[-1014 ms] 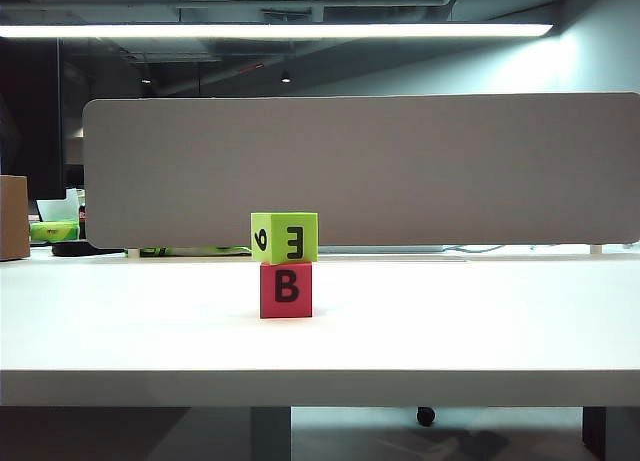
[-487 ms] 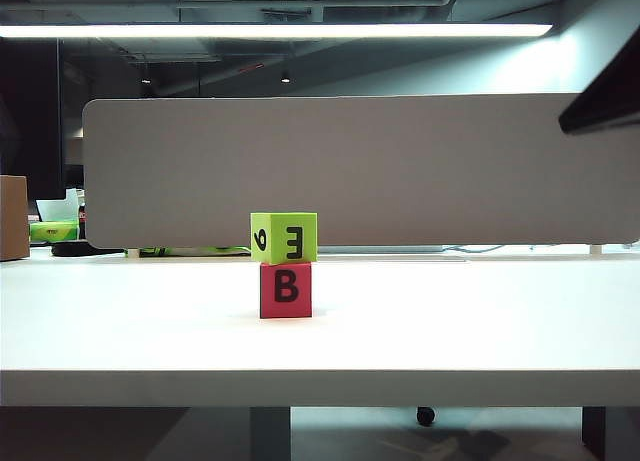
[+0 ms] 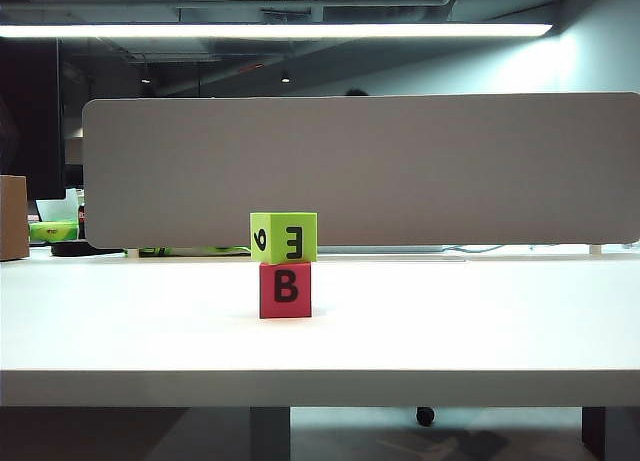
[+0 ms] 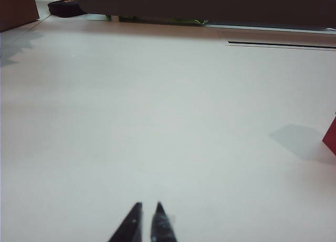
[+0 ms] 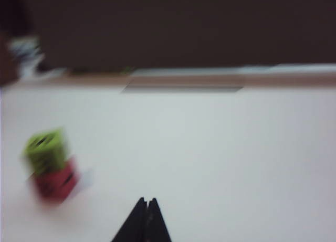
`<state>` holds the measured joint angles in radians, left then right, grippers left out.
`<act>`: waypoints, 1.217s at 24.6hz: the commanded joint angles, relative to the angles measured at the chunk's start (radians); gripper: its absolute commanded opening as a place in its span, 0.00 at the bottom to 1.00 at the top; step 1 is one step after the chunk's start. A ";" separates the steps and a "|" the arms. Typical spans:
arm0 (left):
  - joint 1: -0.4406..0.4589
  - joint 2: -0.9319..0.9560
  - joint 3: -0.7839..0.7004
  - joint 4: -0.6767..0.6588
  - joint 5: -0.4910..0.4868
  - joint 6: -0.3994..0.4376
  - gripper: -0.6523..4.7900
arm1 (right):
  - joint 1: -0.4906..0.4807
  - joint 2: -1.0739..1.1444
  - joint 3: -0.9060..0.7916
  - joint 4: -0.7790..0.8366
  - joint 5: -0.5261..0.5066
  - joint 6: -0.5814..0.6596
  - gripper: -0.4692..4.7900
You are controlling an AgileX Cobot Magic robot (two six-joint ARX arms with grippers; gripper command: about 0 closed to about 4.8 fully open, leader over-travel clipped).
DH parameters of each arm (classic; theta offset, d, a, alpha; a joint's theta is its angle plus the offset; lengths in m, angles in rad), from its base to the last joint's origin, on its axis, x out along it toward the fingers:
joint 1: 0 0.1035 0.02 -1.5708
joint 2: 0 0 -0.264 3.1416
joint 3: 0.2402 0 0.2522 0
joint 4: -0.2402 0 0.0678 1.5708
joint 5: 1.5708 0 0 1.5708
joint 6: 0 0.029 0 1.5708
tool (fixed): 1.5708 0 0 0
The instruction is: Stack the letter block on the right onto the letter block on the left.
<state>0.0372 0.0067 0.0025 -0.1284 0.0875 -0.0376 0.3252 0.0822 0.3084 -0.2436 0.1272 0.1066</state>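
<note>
- green letter block [image 3: 284,238] sits squarely on top of the red letter block [image 3: 286,290], touching it; the stack stands near the middle of the white table [image 3: 480,321].
- green block's front shows a sideways "e" and a "6" on the face at its 9 o'clock side; the red one shows a "b".
- right gripper [image 5: 145,201] has its dark fingertips pressed together, holding nothing; in its blurred wrist view the stack lies around 10 o'clock from the tips, well apart.
- left gripper [image 4: 146,206] hovers low over bare tabletop, fingertips nearly touching with a thin slit between, nothing pinched; a sliver of the red block shows at about 2 o'clock from the tips.
- grey partition panel [image 3: 360,171] stands behind the table, at 12 o'clock from the stack.
- neither arm appears in the exterior view.
</note>
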 commanded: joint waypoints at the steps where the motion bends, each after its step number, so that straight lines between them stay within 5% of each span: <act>1: 0.000 0.000 0.005 0.010 0.003 0.000 0.17 | -0.179 -0.040 -0.006 0.041 -0.025 -0.011 0.08; 6: 0.000 0.000 0.005 0.010 0.003 0.000 0.17 | -0.332 -0.082 -0.127 0.201 -0.060 -0.037 0.08; 11: 0.000 0.000 0.005 0.010 0.003 0.000 0.17 | -0.339 -0.082 -0.279 0.317 -0.087 -0.035 0.08; 15: 0.000 0.000 0.005 0.010 0.003 0.000 0.17 | -0.338 -0.082 -0.307 0.253 -0.156 -0.069 0.08; 30: 0.000 0.000 0.005 0.010 0.003 0.000 0.17 | -0.342 -0.082 -0.307 0.171 -0.149 -0.101 0.08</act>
<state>0.0372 0.0067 0.0025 -0.1280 0.0872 -0.0376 -0.0154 0.0017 0.0044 -0.0814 -0.0261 0.0086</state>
